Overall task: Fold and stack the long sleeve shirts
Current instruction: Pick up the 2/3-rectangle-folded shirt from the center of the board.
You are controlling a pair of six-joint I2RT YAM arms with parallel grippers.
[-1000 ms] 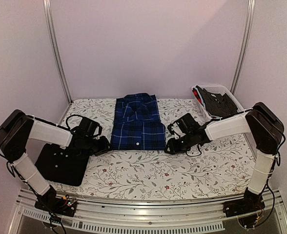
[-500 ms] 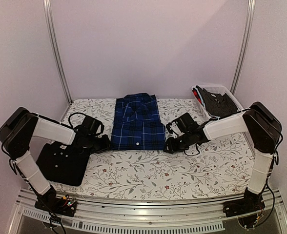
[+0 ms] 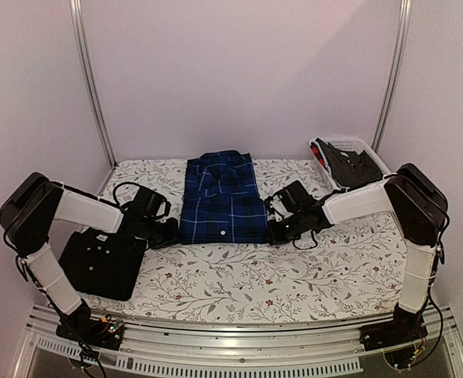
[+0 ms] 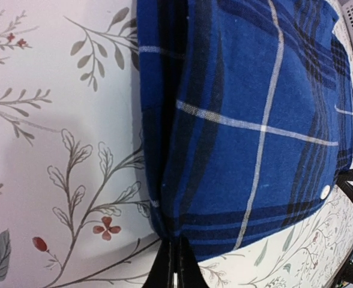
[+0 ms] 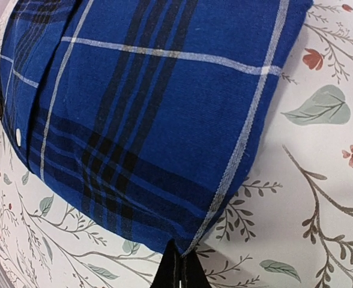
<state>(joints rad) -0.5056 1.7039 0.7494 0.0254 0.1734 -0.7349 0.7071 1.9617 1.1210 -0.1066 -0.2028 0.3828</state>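
A: Floral worktop (image 3: 239,276), back-centre. Where is the blue plaid shirt (image 3: 222,197)?
B: Folded flat there. My left pincer (image 3: 172,234) pinches its near-left corner, my right pincer (image 3: 272,234) its near-right. The black shirt (image 3: 101,264) lies far left.

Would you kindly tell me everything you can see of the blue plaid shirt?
The blue plaid shirt is woven-looking cloth, blue with black bands and thin white lines. It lies folded into a neat rectangle, front up, collar toward the far side, flat on the flowered table at its middle. A small white button shows close to the near edge. The left hand and right hand are each closed at a near corner, apparently pinching the cloth.
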